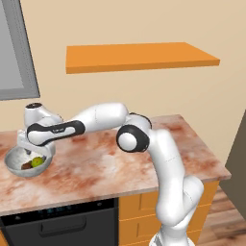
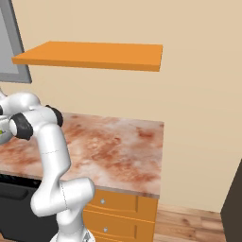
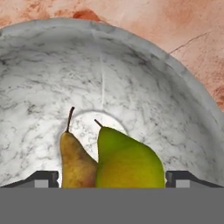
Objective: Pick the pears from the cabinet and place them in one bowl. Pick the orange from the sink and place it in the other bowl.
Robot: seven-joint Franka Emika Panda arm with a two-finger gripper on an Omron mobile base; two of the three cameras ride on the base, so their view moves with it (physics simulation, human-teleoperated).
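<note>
Claw (image 3: 112,177) open over both pears (image 3: 118,162) in marble bowl (image 3: 175,109).

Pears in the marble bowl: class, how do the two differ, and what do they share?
The green pear looks bigger and nearer; the brown pear is slimmer. The brown pear's stem is longer than the green pear's. Both lie touching inside the bowl, stems pointing the same way.

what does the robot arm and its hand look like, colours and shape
The arm is glossy white, built of thick rounded tube segments with dark grey to black joint caps and a black band near the wrist. The hand ends in two small dark, blocky finger tips.
</note>
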